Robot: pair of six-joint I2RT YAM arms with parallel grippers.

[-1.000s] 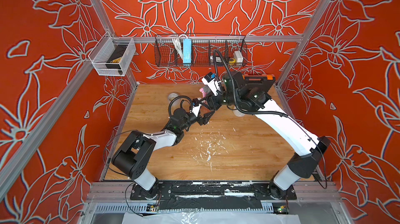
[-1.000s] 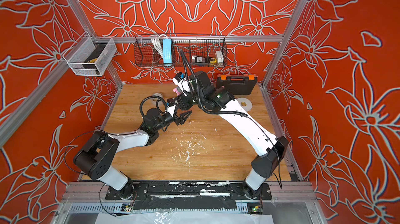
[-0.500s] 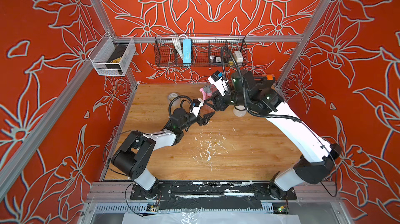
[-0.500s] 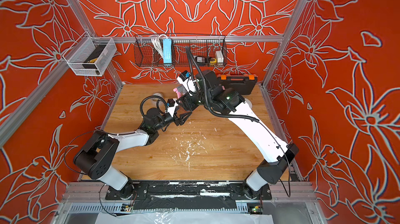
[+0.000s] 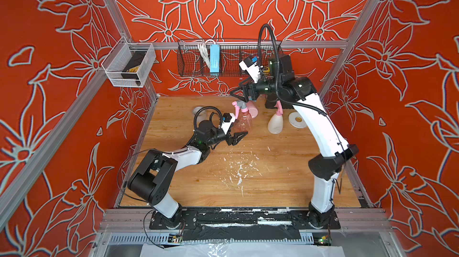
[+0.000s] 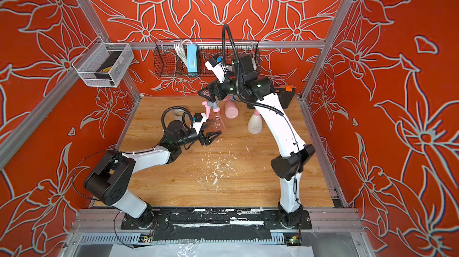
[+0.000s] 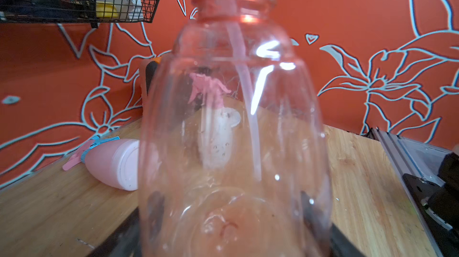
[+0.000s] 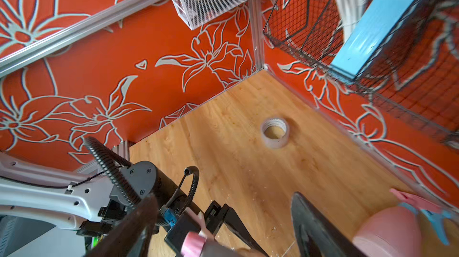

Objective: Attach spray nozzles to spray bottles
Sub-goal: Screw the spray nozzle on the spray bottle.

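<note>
Plastic of orange bottle (image 5: 243, 124) looks thin, light, slippery; hold it low at the base, where left claw (image 5: 239, 137) grips it. Right claw (image 5: 237, 94) is wide open, empty.

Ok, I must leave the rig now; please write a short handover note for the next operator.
Left gripper: shut on the orange bottle, low on its body; bottle upright.
Right gripper: open, empty, just above the pink-and-grey nozzle on that bottle.
Cream-white bottle: upright, pink nozzle on it.
Pink bottle: lying on its side, pink-and-blue nozzle on it.
Done: every bottle carries a nozzle.
Left: check tightness, not visible here; release the orange bottle; perhaps stand the pink bottle up.
</note>
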